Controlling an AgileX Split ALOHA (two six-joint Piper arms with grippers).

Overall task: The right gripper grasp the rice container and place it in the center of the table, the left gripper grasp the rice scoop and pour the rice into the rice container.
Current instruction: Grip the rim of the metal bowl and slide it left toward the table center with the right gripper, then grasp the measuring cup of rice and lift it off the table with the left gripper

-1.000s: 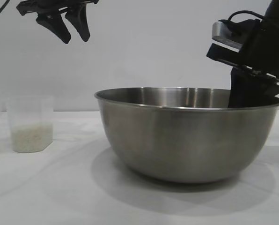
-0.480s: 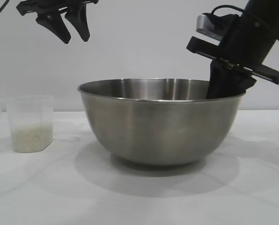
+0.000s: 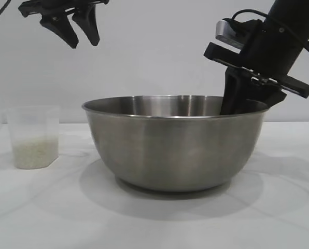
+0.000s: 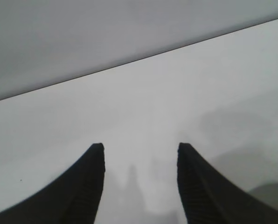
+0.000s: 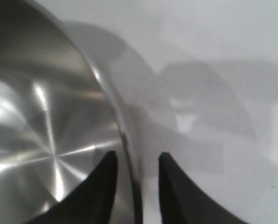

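The rice container (image 3: 170, 145), a large steel bowl, stands on the white table (image 3: 45, 212) near the middle. My right gripper (image 3: 241, 104) reaches down over its right rim. In the right wrist view the right gripper (image 5: 136, 156) stands open astride the rim (image 5: 125, 140), with a gap on each side. The rice scoop (image 3: 34, 135), a clear cup, stands at the left with rice (image 3: 34, 154) in its bottom. High above the scoop hangs my left gripper (image 3: 84, 44), open and holding nothing; the left wrist view shows the left gripper (image 4: 139, 147) over bare table.
A plain white wall (image 3: 154, 52) runs behind the table. Bare tabletop (image 3: 71, 171) lies between the scoop and the bowl, and more in front of the bowl.
The bowl has moved left and come down onto the table. The right gripper's fingers have parted from the rim. The left arm has not moved.
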